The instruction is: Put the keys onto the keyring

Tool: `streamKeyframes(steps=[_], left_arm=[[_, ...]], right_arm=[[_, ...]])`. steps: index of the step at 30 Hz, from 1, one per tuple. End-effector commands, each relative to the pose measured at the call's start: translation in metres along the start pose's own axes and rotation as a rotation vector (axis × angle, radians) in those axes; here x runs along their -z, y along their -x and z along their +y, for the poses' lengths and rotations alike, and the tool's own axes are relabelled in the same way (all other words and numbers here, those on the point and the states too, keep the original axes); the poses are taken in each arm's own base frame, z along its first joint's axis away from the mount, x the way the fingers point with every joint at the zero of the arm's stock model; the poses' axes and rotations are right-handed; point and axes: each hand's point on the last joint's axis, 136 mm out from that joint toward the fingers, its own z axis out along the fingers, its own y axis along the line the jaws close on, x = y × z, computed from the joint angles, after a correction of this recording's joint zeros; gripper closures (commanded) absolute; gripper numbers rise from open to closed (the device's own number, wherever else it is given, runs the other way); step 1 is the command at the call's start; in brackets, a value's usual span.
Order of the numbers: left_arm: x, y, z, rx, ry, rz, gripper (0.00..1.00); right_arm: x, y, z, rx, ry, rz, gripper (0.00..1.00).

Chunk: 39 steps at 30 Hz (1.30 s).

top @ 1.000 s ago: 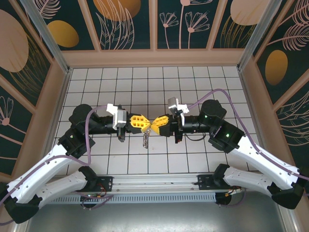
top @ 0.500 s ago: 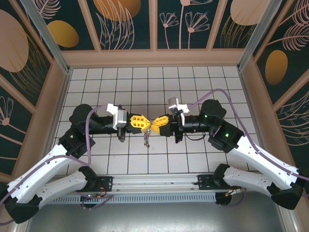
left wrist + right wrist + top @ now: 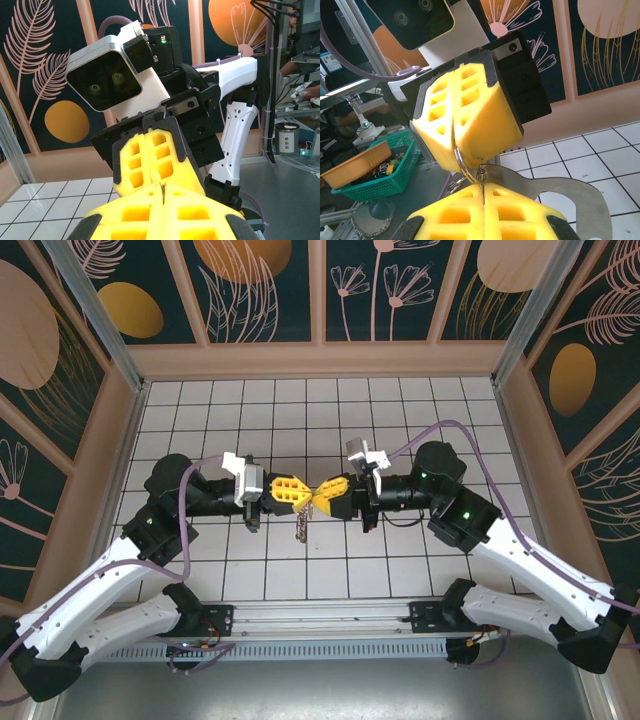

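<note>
The left gripper [image 3: 454, 150] and the right gripper [image 3: 482, 200] meet tip to tip, both pinched fully closed. The left clamps a thin wire ring [image 3: 461, 165], the right seemingly the flat grey keyring [image 3: 530, 177]. The keys [image 3: 300, 527] dangle beneath. The threading calls for firm pinches and small twists rather than pulls.

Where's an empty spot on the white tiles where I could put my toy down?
The tiled floor is bare in a wide strip between the back wall and the arms, and in a smaller patch between the arms and the near rail. The middle is crowded: both jaws meet there, with the keys dangling from them.
</note>
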Motion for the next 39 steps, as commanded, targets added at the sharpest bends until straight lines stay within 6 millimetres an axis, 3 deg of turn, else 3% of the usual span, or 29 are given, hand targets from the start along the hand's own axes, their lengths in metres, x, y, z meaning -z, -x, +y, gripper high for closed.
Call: streamKeyframes(steps=[1,15,26,39], left_arm=[[0.004,0.034,-0.021,-0.077,-0.092,-0.088,1.00],[0.002,0.035,-0.019,-0.074,-0.090,-0.087,1.00],[0.003,0.039,-0.020,-0.082,-0.092,-0.104,1.00],[0.004,0.044,-0.025,-0.080,-0.120,-0.127,1.00]], right_arm=[[-0.001,0.001,-0.023,-0.041,-0.068,-0.004,1.00],[-0.004,0.001,-0.025,-0.039,-0.048,-0.005,1.00],[0.010,-0.003,-0.028,-0.052,-0.088,-0.019,1.00],[0.003,-0.002,-0.034,-0.068,-0.066,-0.014,1.00]])
